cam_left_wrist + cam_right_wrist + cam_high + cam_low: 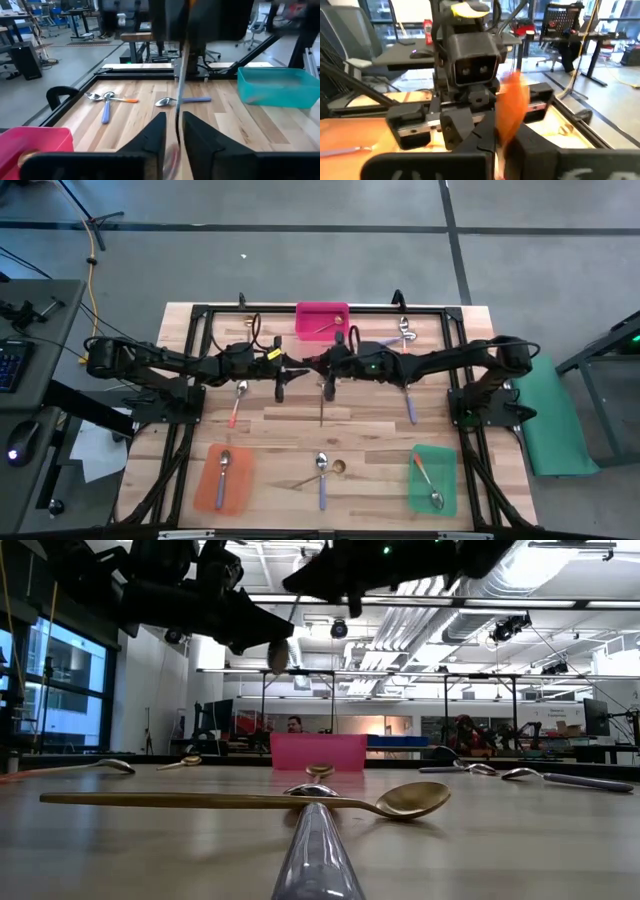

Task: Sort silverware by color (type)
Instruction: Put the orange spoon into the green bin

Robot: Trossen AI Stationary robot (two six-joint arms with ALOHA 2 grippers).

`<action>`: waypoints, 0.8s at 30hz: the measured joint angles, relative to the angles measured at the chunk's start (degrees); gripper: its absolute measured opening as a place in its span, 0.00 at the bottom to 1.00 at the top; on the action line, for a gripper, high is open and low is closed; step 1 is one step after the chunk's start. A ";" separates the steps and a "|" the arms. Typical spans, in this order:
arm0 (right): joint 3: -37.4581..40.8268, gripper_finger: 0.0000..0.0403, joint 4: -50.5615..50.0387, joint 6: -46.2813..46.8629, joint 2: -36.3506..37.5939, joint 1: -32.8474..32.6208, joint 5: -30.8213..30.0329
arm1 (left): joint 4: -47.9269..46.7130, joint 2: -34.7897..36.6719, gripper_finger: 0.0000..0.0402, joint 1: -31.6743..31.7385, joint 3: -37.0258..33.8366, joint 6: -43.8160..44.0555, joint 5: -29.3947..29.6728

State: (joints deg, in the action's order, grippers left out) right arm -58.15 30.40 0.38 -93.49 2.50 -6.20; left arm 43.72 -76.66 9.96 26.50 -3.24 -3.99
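While the spoon (322, 408) hung in the air over the middle of the table (380, 440), both grippers met on it.

Item: spoon, orange handle, silver bowl. It hung bowl-down between the two arms and touched nothing on the table.

Right gripper (327, 385): jaws closed on the orange handle, seen blurred in its own wrist view.

Left gripper (281, 387): jaws narrowly apart on either side of the thin stem, a gap showing. Whether either finger touched the stem could not be told.

Hazards, as judged:
- Slip. The right grip appeared to sit on the handle alone, with the weight of the bowl far below. A loose pinch could let the spoon pivot or drop.
- Snag. If the left arm drew away before its jaws cleared the stem, it could drag the spoon out of the right gripper.
- Scatter. A fall would land by the loose gold spoon around the middle of the table, mixing the types.
- Wrong bin. The orange tray (205, 480) lay at the near left corner, the green tray (447, 470) at the near right, the pink tray (305, 315) at the far edge. The right arm could take the spoon to a tray meant for another type.
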 joint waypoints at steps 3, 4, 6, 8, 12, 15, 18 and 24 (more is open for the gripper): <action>-0.09 0.00 -7.79 1.60 3.98 -0.58 -3.43 | -0.08 0.00 0.21 0.07 0.00 -0.87 0.24; -0.08 0.00 -11.55 2.36 5.52 -0.97 -4.58 | -0.10 0.00 0.22 0.07 0.00 -1.01 0.24; -0.02 0.00 -17.47 3.96 8.56 -2.17 -6.41 | -0.43 0.00 0.25 0.07 0.00 -2.09 0.22; -0.03 0.00 -23.10 5.54 12.06 -4.12 -9.02 | -0.58 0.00 0.27 0.10 0.00 -2.96 0.22; -0.08 0.00 -31.72 9.38 17.57 -8.46 -13.81 | -0.53 0.00 0.28 0.27 -0.02 -3.45 0.23; -0.07 0.00 -36.51 12.54 19.98 -11.22 -17.54 | -0.54 0.00 0.27 0.33 -0.02 -4.38 0.29; -0.07 0.00 -40.59 15.59 19.62 -12.36 -18.45 | -0.56 0.00 0.25 0.33 -0.02 -4.46 0.31; 0.00 0.01 -44.89 18.35 13.05 -10.39 -17.99 | -0.73 0.02 0.19 0.11 -0.88 -4.33 -0.27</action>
State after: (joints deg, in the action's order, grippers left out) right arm -58.15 -14.48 18.73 -80.44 -7.88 -24.19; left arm 42.99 -76.64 10.07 25.62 -7.58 -4.26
